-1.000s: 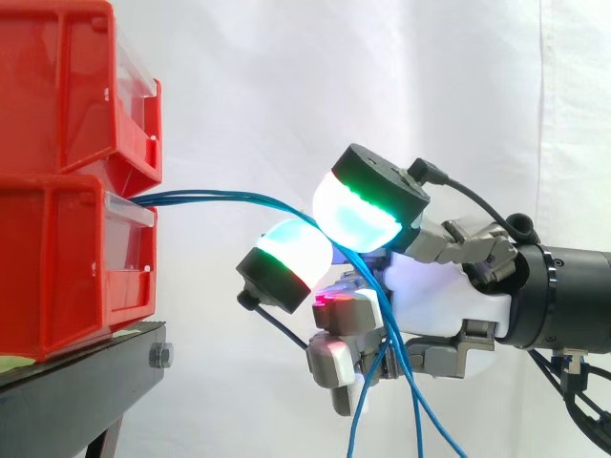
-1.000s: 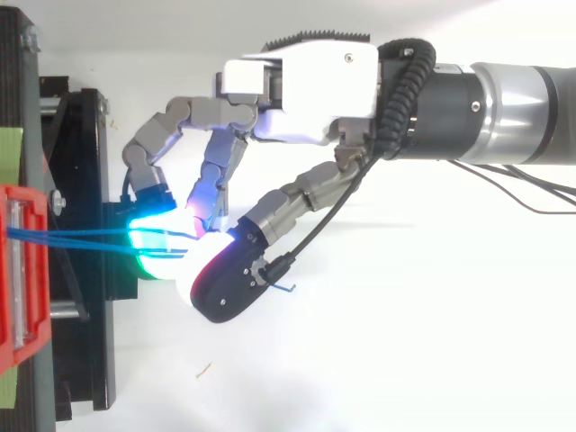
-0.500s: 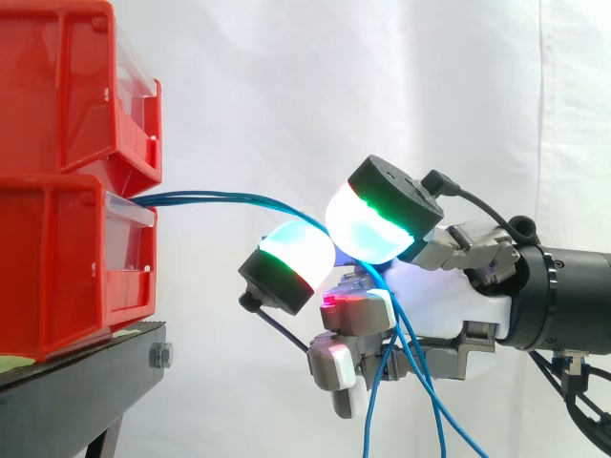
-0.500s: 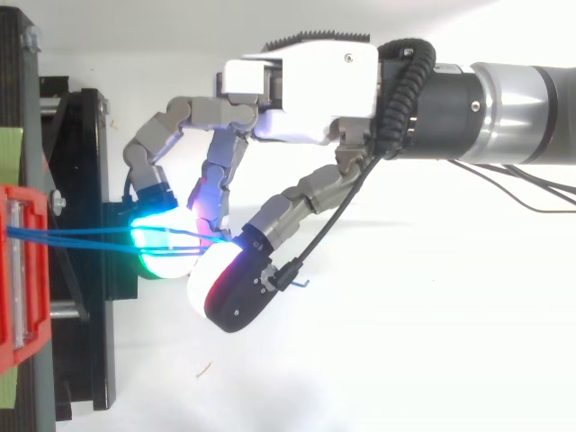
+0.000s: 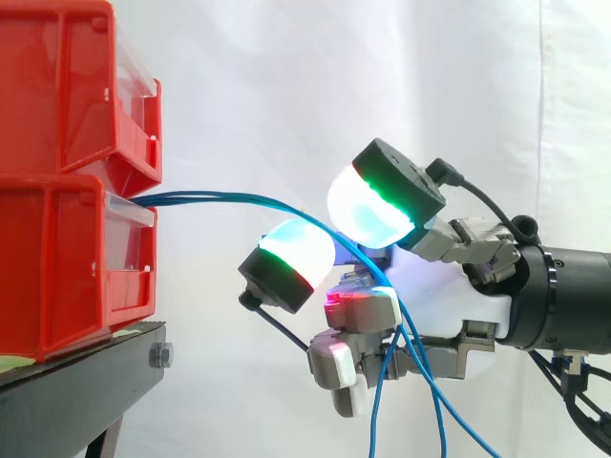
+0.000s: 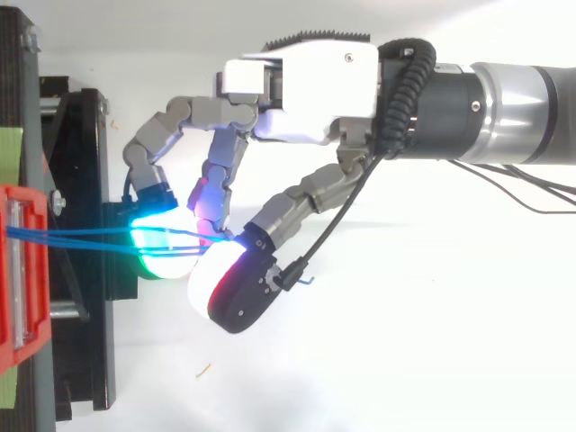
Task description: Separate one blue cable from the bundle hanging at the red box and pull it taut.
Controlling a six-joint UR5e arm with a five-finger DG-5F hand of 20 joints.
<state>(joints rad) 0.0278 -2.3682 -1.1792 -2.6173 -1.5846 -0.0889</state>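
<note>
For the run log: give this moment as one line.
hand among cables | cables arc slack from red box | none taut | grip unclear

**Two cameras off the robot, one level and one overhead, both set close on the same work.**

The side view is taken from beside the work at about its height, looking level across it toward the curtain (image 5: 382,76). There the bins (image 5: 67,191) are cut by the left edge and the arm is brought in from the right edge. The top view is taken from above, looking down, with the bins (image 6: 18,270) again at the left edge and the arm again entering from the right. Both cameras are set near, so bins and arm are cropped. Shared between the two views are the bins' front, the stand (image 5: 76,391), the cables (image 5: 239,200) and the hand (image 5: 430,305).
</note>
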